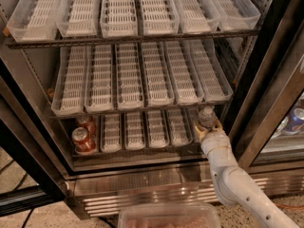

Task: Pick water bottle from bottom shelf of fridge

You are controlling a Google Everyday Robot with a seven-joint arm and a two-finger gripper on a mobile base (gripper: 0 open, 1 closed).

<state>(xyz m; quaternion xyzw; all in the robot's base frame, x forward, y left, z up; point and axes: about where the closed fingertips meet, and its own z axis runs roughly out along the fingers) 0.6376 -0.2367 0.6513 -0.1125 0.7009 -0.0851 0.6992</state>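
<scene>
Entry, camera view.

One fridge (142, 186) is standing open, with a steel body, a dark door frame and a ribbed kick plate along its foot. It is sitting on a speckled floor (42, 217). A second glazed cooler is showing at the right edge, with cans behind its glass.

Three racks are running across the inside. The top rack (118, 38) is carrying six white slotted trays as far as they can be counted, and the middle rack (142, 109) likewise six. All of these trays are lying bare.

The bottom shelf (142, 151) is showing four bare lanes in its middle. Two red soda cans (81, 137) are standing in the leftmost lane, one behind the other.

One white arm (232, 179) is reaching up from the lower right into the cooler. One clear plastic tub (168, 215) is sitting at the bottom edge of the view, with reddish contents that cannot be made out.

One water bottle (206, 116) is standing upright at the right end of the bottom shelf, just inside the door frame, well apart from the cans. The gripper (208, 129) is sitting right against the bottle's lower part and covering it. Whether the claw is clamping the bottle cannot be told.
</scene>
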